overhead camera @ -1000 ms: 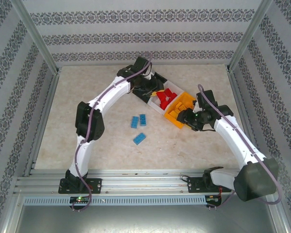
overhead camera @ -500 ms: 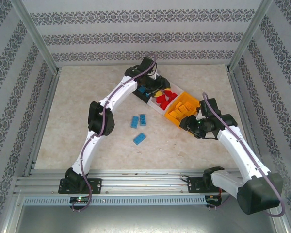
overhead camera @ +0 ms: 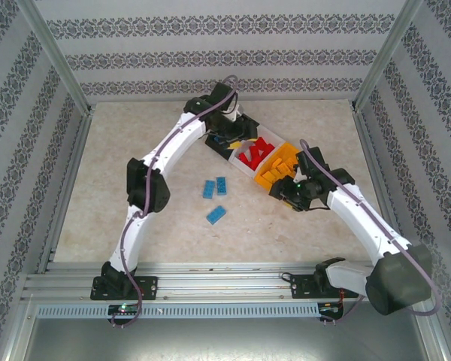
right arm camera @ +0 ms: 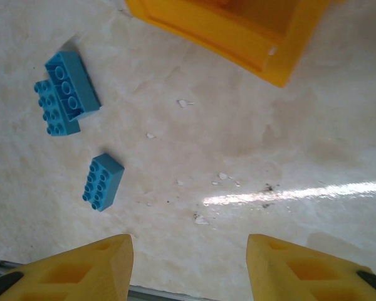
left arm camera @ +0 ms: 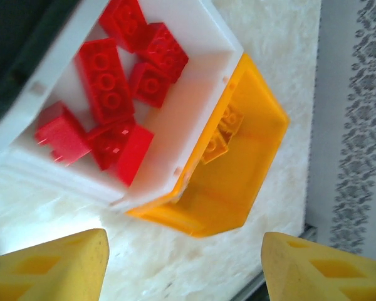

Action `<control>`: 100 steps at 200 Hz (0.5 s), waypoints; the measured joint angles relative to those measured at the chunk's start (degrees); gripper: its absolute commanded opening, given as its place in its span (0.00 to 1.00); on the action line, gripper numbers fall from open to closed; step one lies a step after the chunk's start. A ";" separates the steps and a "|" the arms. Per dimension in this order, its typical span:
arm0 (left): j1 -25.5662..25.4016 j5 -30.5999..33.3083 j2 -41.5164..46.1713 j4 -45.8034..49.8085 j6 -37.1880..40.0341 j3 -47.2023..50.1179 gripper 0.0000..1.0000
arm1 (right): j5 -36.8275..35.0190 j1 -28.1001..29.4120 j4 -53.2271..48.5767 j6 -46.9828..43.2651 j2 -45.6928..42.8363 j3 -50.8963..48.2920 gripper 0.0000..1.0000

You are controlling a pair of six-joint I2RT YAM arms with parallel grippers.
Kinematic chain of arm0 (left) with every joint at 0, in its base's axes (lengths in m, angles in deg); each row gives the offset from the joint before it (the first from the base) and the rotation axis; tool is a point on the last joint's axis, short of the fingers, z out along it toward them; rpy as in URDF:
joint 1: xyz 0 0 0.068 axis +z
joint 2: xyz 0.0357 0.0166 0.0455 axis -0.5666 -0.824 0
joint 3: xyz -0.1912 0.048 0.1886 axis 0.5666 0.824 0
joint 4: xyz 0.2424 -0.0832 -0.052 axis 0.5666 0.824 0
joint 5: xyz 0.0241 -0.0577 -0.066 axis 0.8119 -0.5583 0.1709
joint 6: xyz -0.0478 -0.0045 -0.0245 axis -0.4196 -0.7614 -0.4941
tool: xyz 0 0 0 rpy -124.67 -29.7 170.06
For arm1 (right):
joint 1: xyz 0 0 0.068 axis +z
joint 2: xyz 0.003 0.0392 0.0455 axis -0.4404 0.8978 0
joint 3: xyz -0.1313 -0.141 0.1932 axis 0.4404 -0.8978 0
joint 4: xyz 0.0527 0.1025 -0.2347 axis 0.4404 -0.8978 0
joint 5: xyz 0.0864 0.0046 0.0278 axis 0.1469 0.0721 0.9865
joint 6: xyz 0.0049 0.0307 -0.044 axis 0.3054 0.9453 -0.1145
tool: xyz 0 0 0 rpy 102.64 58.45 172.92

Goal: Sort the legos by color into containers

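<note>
- Three small blue studded plastic bricks (overhead camera: 208, 189) lie loose near the middle of the pale marbled tabletop (overhead camera: 113, 135), a little toward its near edge. Two of them lie side by side (right arm camera: 64, 94) with a narrow gap, and the third (right arm camera: 103, 182) sits apart, closer to that edge.
- These bricks look light, rigid and smooth-walled. They are probably best pinched across the narrow width, on the flat long walls rather than the studs. The lone brick leaves room for both fingers; the close pair leaves none between them.
- The left gripper (left arm camera: 183, 254) hangs over the row of bins toward the far edge, its yellow fingers (left arm camera: 50, 263) spread wide with nothing in them.
- The black rectangular plastic bin (overhead camera: 249, 125) forms the left end of the row, beside that gripper. Its contents are hard to make out.
- The white rectangular plastic bin (left arm camera: 182, 119) holds a heap of red bricks (left arm camera: 106, 81).
- Joined to it, the orange translucent plastic bin (left arm camera: 238, 188) holds orange bricks (left arm camera: 222, 132).
- The right gripper (right arm camera: 188, 266) hovers over bare tabletop by the orange bin's near corner, fingers parted and empty.
</note>
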 measured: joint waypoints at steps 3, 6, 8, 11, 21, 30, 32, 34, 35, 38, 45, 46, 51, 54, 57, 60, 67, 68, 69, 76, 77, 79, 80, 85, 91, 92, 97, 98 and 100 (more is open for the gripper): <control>0.00 0.66 1.07 0.44 0.72 1.07 0.67 | -0.02 0.26 0.17 0.02 0.33 0.26 0.51; 0.00 1.42 2.29 0.87 1.51 2.23 0.68 | 0.00 0.52 0.44 0.02 0.76 0.52 0.51; 0.00 1.84 2.86 0.94 1.88 2.93 0.68 | 0.00 0.66 0.50 0.02 0.94 0.63 0.51; 0.00 2.91 4.37 1.42 2.78 4.66 0.68 | -0.02 0.85 0.72 0.02 1.25 0.85 0.51; 0.00 5.68 8.70 1.99 4.85 10.14 0.68 | 0.02 1.55 1.49 0.07 2.54 1.70 0.51; 0.00 8.41 12.63 2.71 6.51 15.50 0.68 | 0.04 1.95 2.10 0.22 3.54 2.34 0.51; 0.00 9.05 13.55 2.78 6.88 16.79 0.68 | 0.07 2.05 2.21 0.22 3.78 2.49 0.51; 0.00 9.66 14.43 2.73 7.17 18.12 0.67 | 0.07 2.19 2.38 0.22 4.07 2.64 0.51; 0.00 9.92 14.73 2.71 7.28 18.56 0.67 | 0.07 2.23 2.38 0.22 4.15 2.69 0.51; 0.00 10.60 15.78 2.82 7.65 20.15 0.67 | 0.07 2.25 2.56 0.22 4.52 2.97 0.51; 0.00 12.55 18.36 2.99 8.52 24.50 0.67 | 0.07 2.58 2.86 0.22 5.33 3.48 0.51; 0.00 12.72 18.58 2.99 8.57 24.90 0.66 | 0.09 2.62 2.93 0.24 5.42 3.52 0.51; 0.00 13.75 20.04 2.93 8.94 27.65 0.66 | 0.09 2.64 3.04 0.22 5.97 3.89 0.51; 0.00 14.34 20.90 2.97 9.05 29.49 0.66 | 0.09 2.80 3.10 0.22 6.32 4.13 0.51; 0.00 14.86 21.53 2.91 9.27 30.95 0.65 | 0.11 2.97 3.21 0.22 6.60 4.35 0.51; 0.00 15.19 22.08 2.91 9.29 32.37 0.65 | 0.13 3.02 3.37 0.22 6.91 4.55 0.51; 0.00 15.82 22.95 2.86 9.44 35.12 0.64 | 0.20 3.37 3.45 0.22 7.67 5.16 0.51; 0.00 15.93 23.12 2.78 9.46 35.74 0.64 | 0.22 3.39 3.45 0.22 7.76 5.20 0.51; 0.00 16.02 23.19 2.71 9.49 36.02 0.64 | 0.22 3.41 3.48 0.22 7.82 5.27 0.51; 0.00 16.48 23.56 2.58 9.46 38.53 0.64 | 0.24 3.76 3.78 0.22 8.46 5.75 0.51; 0.00 16.52 23.58 2.56 9.49 38.75 0.64 | 0.26 3.78 3.78 0.22 8.50 5.79 0.51; 0.00 16.68 23.58 2.49 9.46 39.36 0.63 | 0.28 3.82 3.85 0.22 8.66 5.90 0.51; 0.00 16.70 23.58 2.47 9.44 39.74 0.63 | 0.28 3.91 3.89 0.20 8.76 5.97 0.51; -0.02 17.00 23.54 2.40 9.46 40.74 0.63 | 0.28 4.15 4.09 0.22 8.98 6.14 0.51; -0.13 17.33 23.23 2.40 9.44 41.75 0.63 | 0.35 4.42 4.35 0.22 9.27 6.27 0.51; -0.13 17.35 23.19 2.40 9.44 41.81 0.63 | 0.35 4.44 4.37 0.22 9.29 6.27 0.51; -0.17 17.57 22.86 2.38 9.44 42.21 0.63 | 0.46 4.52 4.52 0.22 9.42 6.29 0.51; -0.17 17.59 22.82 2.38 9.44 42.25 0.63 | 0.46 4.52 4.52 0.22 9.44 6.29 0.51; -0.22 17.66 22.64 2.36 9.44 42.29 0.62 | 0.46 4.52 4.57 0.22 9.49 6.29 0.51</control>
